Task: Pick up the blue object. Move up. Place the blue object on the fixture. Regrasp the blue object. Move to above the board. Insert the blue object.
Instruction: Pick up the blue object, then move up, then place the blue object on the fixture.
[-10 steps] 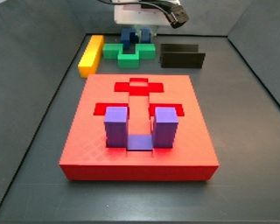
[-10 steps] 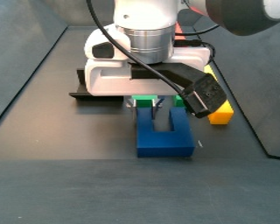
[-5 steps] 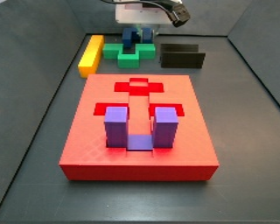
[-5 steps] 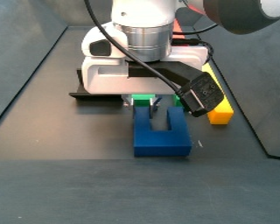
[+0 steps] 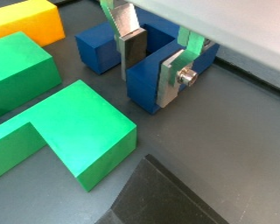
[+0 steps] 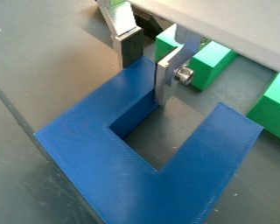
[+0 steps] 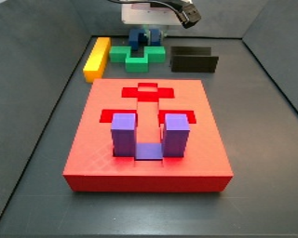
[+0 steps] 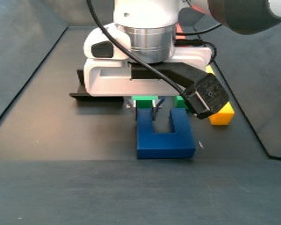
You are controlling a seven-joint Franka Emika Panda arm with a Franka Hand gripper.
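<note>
Pincer (image 6: pixel 146 54) straddles one prong of the blue object (image 6: pixel 154 162), plates closed against its two faces; the other prong sits alongside, fixture (image 7: pixel 194 60) off to one side.

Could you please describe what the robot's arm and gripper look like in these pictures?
The arm is glossy white with a ribbed grey wrist ring. Below it sits a white boxy hand edged in black. A black camera module hangs on a bracket, with black cables looping around it. The gripper, low at the blue object, has flat silver plate fingers with dark pads, shiny metal mounts and a round screw.
</note>
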